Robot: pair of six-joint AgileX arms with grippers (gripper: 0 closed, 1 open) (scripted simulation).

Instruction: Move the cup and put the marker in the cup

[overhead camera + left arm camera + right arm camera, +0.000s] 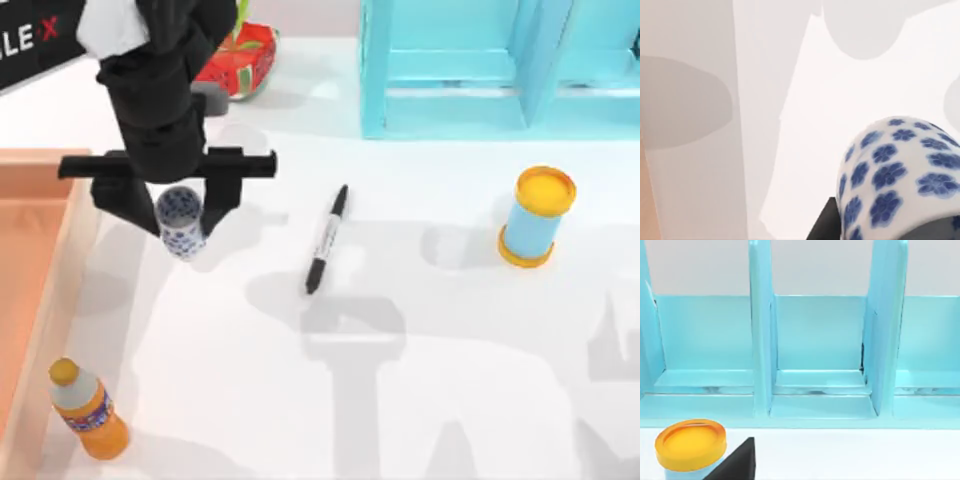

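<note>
Cup (pixel 181 224) between left gripper (pixel 170 212) fingers

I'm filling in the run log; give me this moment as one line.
left gripper: shut on cup, at table's left | marker: lying on table, centre, outside cup | right arm: parked facing blue shelf

The left arm's black body covers the top of the cup (pixel 181 222), so its mouth and the contact of the left gripper (pixel 178 205) on it stay hidden in the top view. In the left wrist view the cup is cut by the picture's edge, with a dark sliver of finger (pixel 824 224) beside it. The red fruit-patterned bowl (pixel 243 58) at the far left is partly hidden behind the arm. The wooden tray (pixel 40 290) runs off the left edge, the blue rack (pixel 470 70) off the far edge. In the right wrist view, the yellow-topped cylinder (pixel 690 445) is cropped, and a black finger (pixel 737 462) shows just its tip.
</note>
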